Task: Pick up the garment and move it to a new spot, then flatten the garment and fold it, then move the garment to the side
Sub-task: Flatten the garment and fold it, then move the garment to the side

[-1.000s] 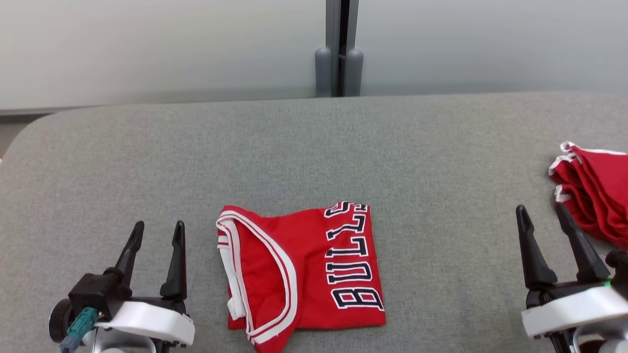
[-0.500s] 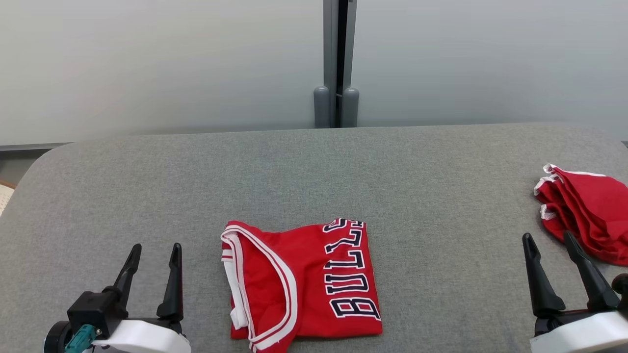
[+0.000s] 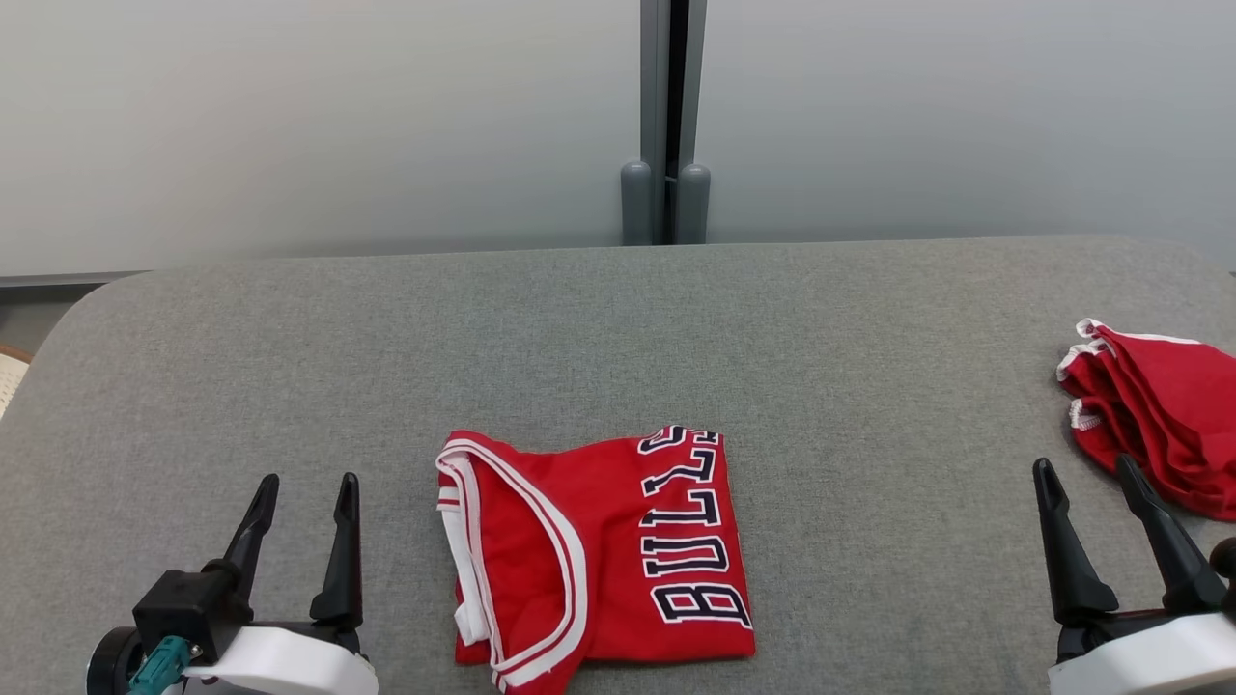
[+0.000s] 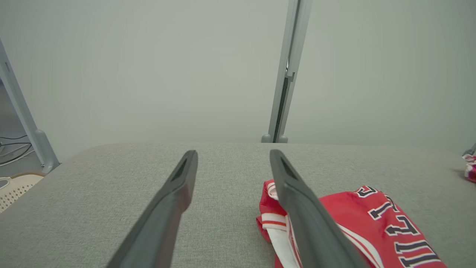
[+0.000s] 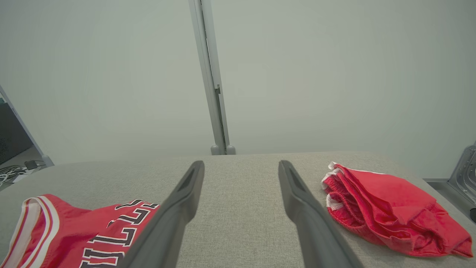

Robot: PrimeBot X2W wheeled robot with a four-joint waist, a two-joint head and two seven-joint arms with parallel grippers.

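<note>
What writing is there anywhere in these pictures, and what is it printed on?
"BULLS": on the folded red jersey, in dark letters edged white, running sideways in the head view, with the S at the folded edge.
No writing is visible on the crumpled red garment.

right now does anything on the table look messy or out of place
The red garment near the table's right edge lies bunched and crumpled, while the folded jersey at centre sits fairly square.
</note>
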